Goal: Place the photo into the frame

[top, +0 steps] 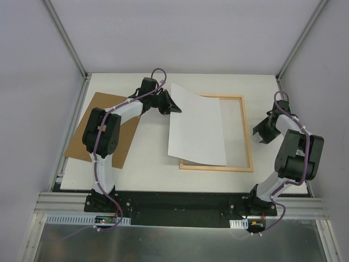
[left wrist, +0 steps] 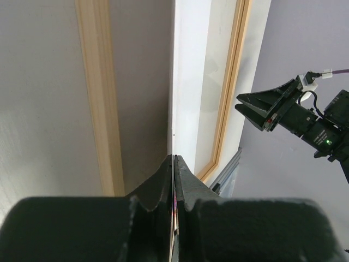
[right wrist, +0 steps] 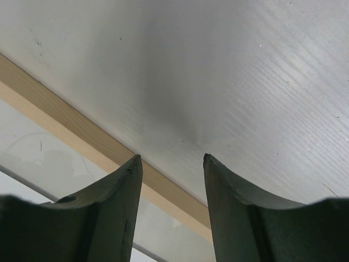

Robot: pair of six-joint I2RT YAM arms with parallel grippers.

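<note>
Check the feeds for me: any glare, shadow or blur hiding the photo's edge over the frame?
Top external: even light, no glare, the photo crisp over the frame. Left wrist: the left gripper is dark and soft up close, the photo seen edge-on. Right wrist: a soft shadow lies ahead of the right gripper, frame strip readable.

The photo [top: 196,128] is white reverse side up, a plain blank sheet lying askew across the left half of the frame [top: 246,136]. Its left edge hangs out past the frame's left strip, pinched there in the left tool [top: 175,106]. The frame, narrow strips of light wood, lies flat on the table [top: 147,169] with its right half uncovered.
</note>
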